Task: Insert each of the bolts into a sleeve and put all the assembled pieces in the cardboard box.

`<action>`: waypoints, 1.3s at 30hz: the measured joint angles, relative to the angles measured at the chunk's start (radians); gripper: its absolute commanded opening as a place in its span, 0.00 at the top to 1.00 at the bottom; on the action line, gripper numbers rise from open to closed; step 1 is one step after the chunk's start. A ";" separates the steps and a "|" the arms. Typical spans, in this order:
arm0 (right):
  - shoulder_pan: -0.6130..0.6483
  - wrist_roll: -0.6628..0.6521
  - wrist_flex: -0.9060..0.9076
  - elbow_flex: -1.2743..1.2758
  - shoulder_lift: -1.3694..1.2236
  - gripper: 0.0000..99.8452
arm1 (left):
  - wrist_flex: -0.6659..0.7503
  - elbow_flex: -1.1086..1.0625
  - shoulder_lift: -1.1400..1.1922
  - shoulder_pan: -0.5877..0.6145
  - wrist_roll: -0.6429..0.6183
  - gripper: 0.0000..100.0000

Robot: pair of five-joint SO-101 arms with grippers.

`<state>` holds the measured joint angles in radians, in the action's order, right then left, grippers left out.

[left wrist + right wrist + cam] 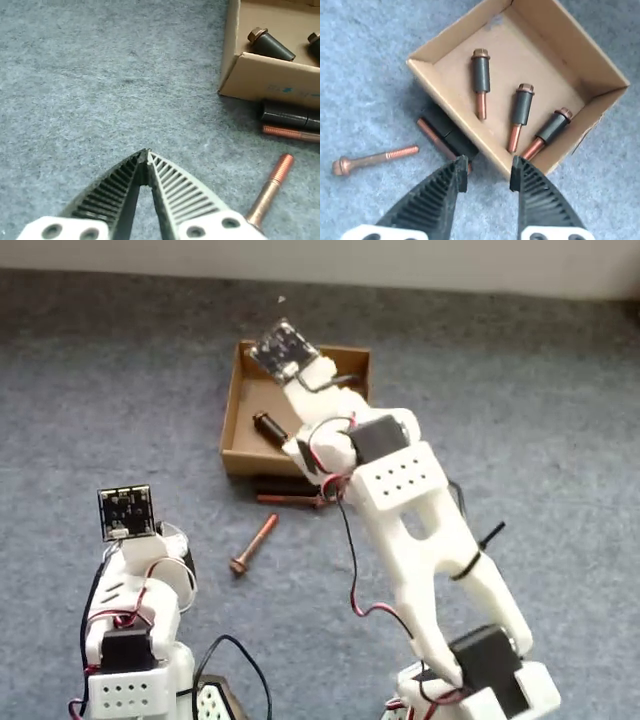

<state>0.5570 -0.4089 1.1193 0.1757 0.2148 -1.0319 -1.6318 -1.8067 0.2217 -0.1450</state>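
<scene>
The loose bolt (pixel 269 191) lies just beside the left gripper (pixel 146 153), whose tips are pressed together, its shaft running away from them. The right gripper (pixel 487 169), tips apart, seems farther off.

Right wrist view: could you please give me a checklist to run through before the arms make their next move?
1. Right gripper open and empty: ok.
2. Left gripper carrying nothing: ok; it is shut above the carpet.
3. Three assembled pieces lying inside the cardboard box: ok.
4. Every bolt sleeved: not ok. A loose bolt lies on the carpet, and a second bolt lies along the box's outer wall.
5. Dark sleeve easy to grasp: cannot tell; it lies tight between the second bolt and the box wall.
6. One sleeve for each remaining bolt: cannot tell.
</scene>
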 measured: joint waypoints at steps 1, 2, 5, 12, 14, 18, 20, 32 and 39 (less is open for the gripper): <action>0.000 -0.015 0.000 0.040 0.029 0.87 | 0.000 0.000 0.000 0.011 0.000 0.99; 0.006 -0.028 0.000 0.077 0.054 0.87 | 0.000 0.000 0.000 0.015 0.000 0.99; 0.029 -0.064 0.000 0.181 0.106 0.87 | 0.000 0.000 0.000 0.017 0.000 0.99; 0.066 -0.091 -0.098 0.292 0.081 0.87 | 0.000 0.000 -0.002 0.017 0.000 0.99; 0.066 -0.091 -0.144 0.293 0.026 0.87 | 0.000 0.000 -0.002 0.017 0.000 0.99; 0.094 -0.107 -0.178 0.290 -0.109 0.86 | 0.000 0.000 -0.002 0.017 0.000 0.99; 0.109 -0.123 -0.183 0.262 -0.178 0.86 | 0.000 0.000 -0.002 0.017 0.000 0.99; 0.124 -0.153 -0.184 0.060 -0.376 0.79 | 0.000 0.000 -0.002 0.017 0.000 0.99; 0.110 -0.190 -0.213 0.049 -0.446 0.79 | 0.000 0.000 -0.002 0.017 0.000 0.99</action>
<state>0.6674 -0.5992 0.9060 0.2248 -0.2317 -1.0319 -1.6318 -1.8082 0.2386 -0.1450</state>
